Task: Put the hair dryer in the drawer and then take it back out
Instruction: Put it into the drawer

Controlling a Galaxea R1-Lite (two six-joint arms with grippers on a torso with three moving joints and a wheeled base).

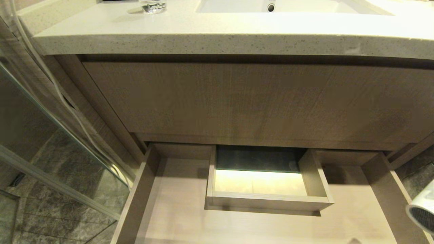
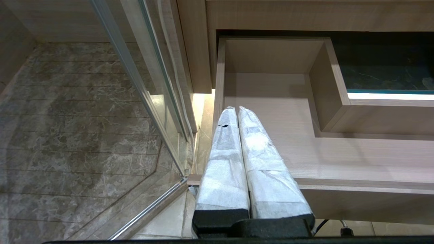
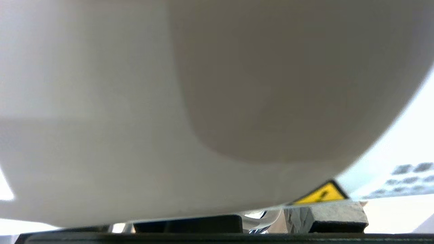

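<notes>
The drawer (image 1: 176,210) is pulled out below the taller wood-grain front, and its floor around the boxed cut-out (image 1: 268,200) is bare. The white hair dryer (image 1: 422,210) hangs in the air just outside the drawer's right wall, grey mesh grille towards me. In the right wrist view its white body (image 3: 135,135) fills the picture, pressed close between the finger bases; one wrapped finger (image 3: 325,217) shows beside a yellow warning label. My left gripper (image 2: 235,108) is shut and empty over the drawer's (image 2: 339,152) front left corner.
A speckled stone countertop (image 1: 217,37) with a sink basin (image 1: 271,6) and a glass (image 1: 152,6) overhangs the cabinet. A glass shower door (image 1: 51,135) and tiled floor (image 2: 67,135) lie to the left of the drawer.
</notes>
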